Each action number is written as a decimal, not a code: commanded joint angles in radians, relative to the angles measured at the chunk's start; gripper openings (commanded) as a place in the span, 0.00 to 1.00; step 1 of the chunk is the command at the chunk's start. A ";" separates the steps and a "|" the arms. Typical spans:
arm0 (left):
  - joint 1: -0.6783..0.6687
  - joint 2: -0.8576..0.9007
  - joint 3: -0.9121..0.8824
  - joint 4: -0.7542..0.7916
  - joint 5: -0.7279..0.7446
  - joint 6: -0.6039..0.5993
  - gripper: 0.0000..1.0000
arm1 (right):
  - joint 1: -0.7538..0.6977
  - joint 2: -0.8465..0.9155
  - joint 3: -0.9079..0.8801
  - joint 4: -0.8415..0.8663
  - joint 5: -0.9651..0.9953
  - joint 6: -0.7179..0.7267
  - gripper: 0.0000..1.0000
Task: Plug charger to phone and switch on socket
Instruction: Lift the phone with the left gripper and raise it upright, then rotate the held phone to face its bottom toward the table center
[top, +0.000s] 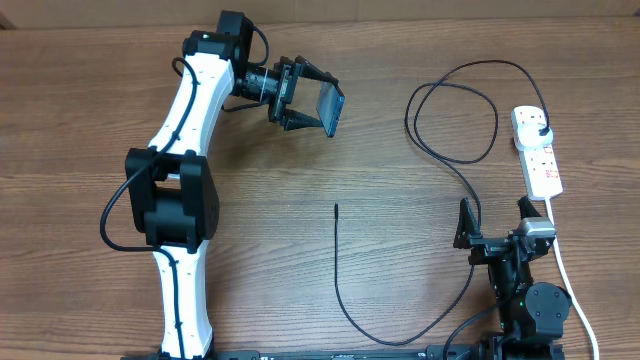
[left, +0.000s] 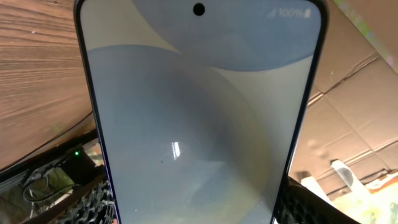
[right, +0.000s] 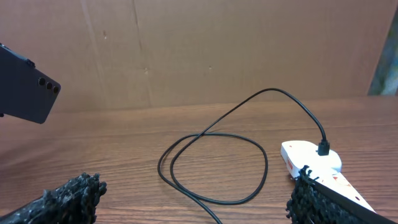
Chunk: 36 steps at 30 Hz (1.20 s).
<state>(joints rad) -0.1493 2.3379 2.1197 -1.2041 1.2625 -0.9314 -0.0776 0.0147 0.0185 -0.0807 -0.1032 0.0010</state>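
Note:
My left gripper (top: 303, 96) is shut on the phone (top: 332, 108) and holds it up off the table at the back centre. In the left wrist view the phone's lit screen (left: 199, 124) fills the frame, with a finger against each long edge. The charger's cable (top: 452, 160) runs from its plug (top: 540, 133) in the socket (top: 538, 152), loops, and curves round the front to its free tip (top: 336, 208) on the wood. My right gripper (top: 495, 224) stands open near the socket's front end, nothing in it. In the right wrist view I see my right gripper (right: 193, 208), the cable loop (right: 214, 163), the socket (right: 311, 159) and the phone's dark back (right: 28, 93).
The socket's thick white cord (top: 566, 272) trails toward the front right edge, past my right arm's base (top: 530, 305). A brown cardboard wall (right: 205, 50) stands behind the table. My left arm (top: 185, 190) spans the left side of the wooden table (top: 80, 100).

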 joint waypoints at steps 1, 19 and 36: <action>0.002 -0.005 0.032 0.000 0.070 0.019 0.04 | 0.005 -0.011 -0.010 0.003 0.009 0.006 1.00; 0.005 -0.005 0.032 0.000 0.077 0.019 0.04 | 0.005 -0.011 -0.010 0.003 0.009 0.007 1.00; 0.005 -0.004 0.032 0.000 0.126 0.034 0.04 | 0.005 -0.011 -0.010 0.003 0.009 0.006 1.00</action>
<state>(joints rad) -0.1486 2.3379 2.1197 -1.2041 1.3083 -0.9306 -0.0776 0.0147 0.0185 -0.0807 -0.1036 0.0010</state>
